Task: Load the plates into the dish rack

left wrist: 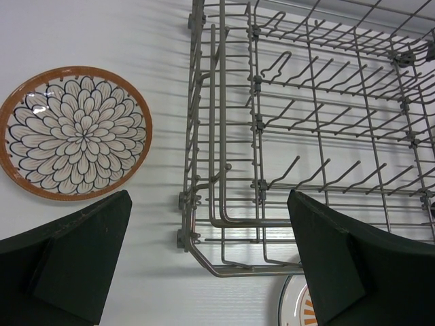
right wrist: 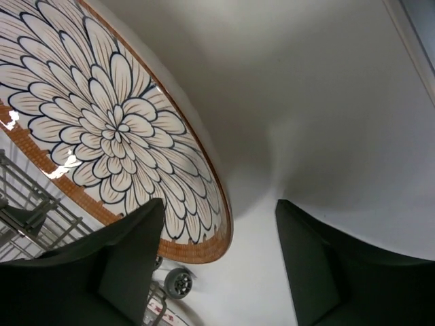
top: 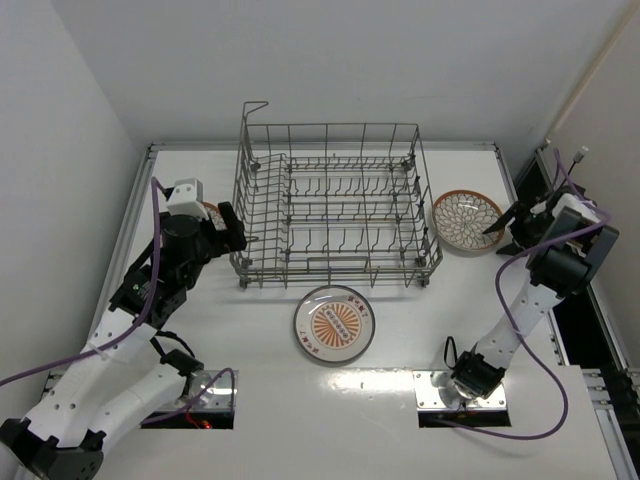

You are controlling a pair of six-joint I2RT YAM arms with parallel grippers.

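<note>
Plates lie flat on the surface (top: 300, 400) outside the dish rack (top: 335, 205): left plate (left wrist: 75, 132), right plate (top: 467, 220), front plate (top: 335, 322). Left jaws and right jaws gape wide, holding nothing.

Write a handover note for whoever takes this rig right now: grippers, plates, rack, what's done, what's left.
Left gripper: open, empty, beside the dish rack's left end.
Right gripper: open, empty, at the rim of the right floral plate.
Plates: all flat on the table. The left floral plate is left of the rack, the right floral plate is right of it, and the sunburst plate is in front.
Done: nothing; the rack holds no plates.
Left: load all three.
</note>
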